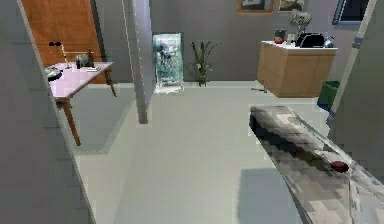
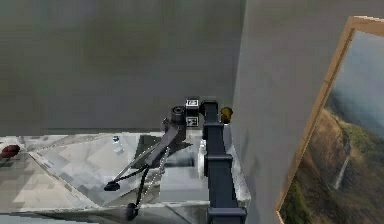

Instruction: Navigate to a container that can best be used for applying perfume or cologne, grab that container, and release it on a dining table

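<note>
Claw [image 2: 120,198] at mottled counter [image 2: 60,160], golden object [image 2: 226,113] nearby

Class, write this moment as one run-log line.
arm: out over patterned countertop | hand: over countertop | small round brownish thing: beside arm's far end | pink table: forward view's left

- The left bench [image 1: 85,78] stands before a door [image 1: 65,30].
- A potted plant [image 1: 203,60] stands at the far wall, between a partition wall [image 1: 140,60] and the far bench [image 1: 295,70].
- A bin [image 1: 328,95] sits just right of the far bench.
- The arm [image 2: 215,165] reaches over the near bench [image 2: 70,160], with a painting [image 2: 335,140] to its right.
</note>
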